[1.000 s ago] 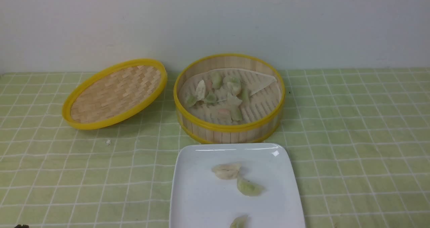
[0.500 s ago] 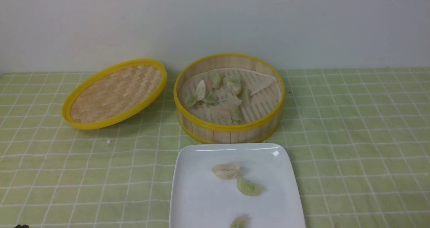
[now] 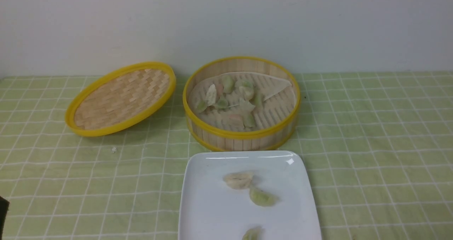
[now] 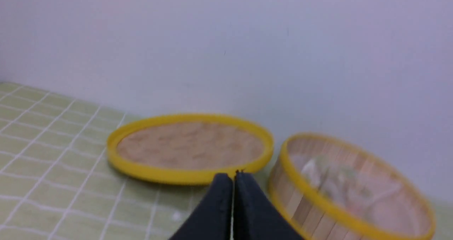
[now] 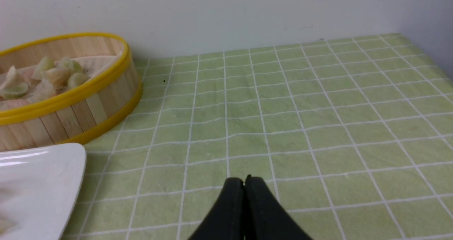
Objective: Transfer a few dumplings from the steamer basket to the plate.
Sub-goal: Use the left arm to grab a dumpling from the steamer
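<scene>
Steamer basket: open, mid-table, dumplings heaped on its liner, lid lying to its left. Plate: just in front of the basket, three dumplings on it, the nearest cut off by the frame. Left gripper and right gripper: fingers pressed together, empty, clear of both. Step, by my judgement: between picks, perhaps done; another needs opened jaws lowered past the rim. Basket count unclear; left wrist view blurred.

Steamer basket: round bamboo, yellow rims, upright, open-topped; contains clustered dumplings. Plate: glossy white, square, directly in front of basket; carries a whitish dumpling, a green dumpling just beside it, and a third (partly cropped).
</scene>
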`<state>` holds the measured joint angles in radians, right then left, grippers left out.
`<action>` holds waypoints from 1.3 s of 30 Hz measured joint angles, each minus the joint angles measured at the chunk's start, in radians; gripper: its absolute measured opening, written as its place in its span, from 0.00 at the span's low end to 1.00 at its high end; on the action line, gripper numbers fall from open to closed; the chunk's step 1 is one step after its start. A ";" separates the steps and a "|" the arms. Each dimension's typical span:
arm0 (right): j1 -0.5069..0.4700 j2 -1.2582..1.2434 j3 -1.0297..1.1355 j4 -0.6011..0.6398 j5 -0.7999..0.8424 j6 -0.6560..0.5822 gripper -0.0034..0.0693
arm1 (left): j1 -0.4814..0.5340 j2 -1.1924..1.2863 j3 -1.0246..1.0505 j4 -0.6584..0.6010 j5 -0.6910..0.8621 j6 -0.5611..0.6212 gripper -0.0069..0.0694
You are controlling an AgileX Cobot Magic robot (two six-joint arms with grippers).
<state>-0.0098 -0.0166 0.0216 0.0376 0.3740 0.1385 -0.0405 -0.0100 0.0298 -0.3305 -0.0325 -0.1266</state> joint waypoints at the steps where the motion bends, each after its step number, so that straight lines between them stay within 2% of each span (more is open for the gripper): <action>1: 0.000 0.000 0.004 0.038 -0.025 0.014 0.03 | -0.001 0.000 0.000 -0.041 -0.041 -0.021 0.08; 2: 0.000 0.000 0.005 0.048 -0.032 0.022 0.03 | -0.001 0.000 0.000 -0.047 -0.058 -0.023 0.08; 6: 0.000 0.000 0.008 0.395 -0.247 0.172 0.03 | -0.001 0.000 -0.001 -0.154 -0.251 -0.113 0.08; 10: 0.000 0.000 0.008 0.604 -0.360 0.201 0.03 | -0.001 0.008 -0.106 -0.132 -0.254 -0.182 0.08; 16: 0.000 0.000 0.008 0.678 -0.427 0.188 0.03 | -0.002 0.208 -0.470 0.048 0.092 -0.190 0.08; 17: 0.004 0.000 -0.002 0.676 -0.406 0.179 0.03 | -0.002 0.290 -0.594 0.082 0.247 -0.186 0.08; 19: 0.023 0.004 -0.070 0.648 -0.286 0.136 0.03 | -0.003 0.457 -0.785 0.103 0.505 -0.137 0.08; 22: 0.038 0.052 -0.191 0.601 -0.139 0.082 0.03 | -0.003 0.651 -0.961 0.082 0.760 -0.038 0.08; 23: 0.042 0.112 -0.297 0.566 -0.017 0.031 0.03 | -0.003 0.778 -1.041 0.045 0.889 0.053 0.08; 24: 0.043 0.179 -0.366 0.539 0.084 -0.012 0.03 | -0.003 0.854 -1.097 0.009 0.953 0.127 0.08; 25: 0.043 0.191 -0.381 0.539 0.084 -0.019 0.03 | -0.003 0.854 -1.097 0.009 0.953 0.127 0.08; 27: 0.043 0.372 -0.570 0.481 0.324 -0.114 0.03 | -0.003 1.058 -1.188 -0.072 1.072 0.260 0.08; 29: 0.043 0.490 -0.681 0.448 0.493 -0.166 0.03 | -0.015 1.175 -1.238 -0.094 1.128 0.304 0.08; 30: 0.043 0.587 -0.777 0.423 0.614 -0.207 0.03 | -0.037 1.256 -1.277 -0.083 1.157 0.317 0.08; 33: 0.043 0.748 -0.895 0.385 0.767 -0.267 0.03 | -0.104 1.390 -1.358 -0.001 1.175 0.317 0.08; 39: 0.043 0.897 -0.985 0.363 0.829 -0.289 0.03 | -0.261 1.670 -1.613 0.160 1.217 0.298 0.08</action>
<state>0.0330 0.8802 -0.9638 0.4007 1.2033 -0.1504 -0.3018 1.6598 -1.5832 -0.1704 1.1848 0.1717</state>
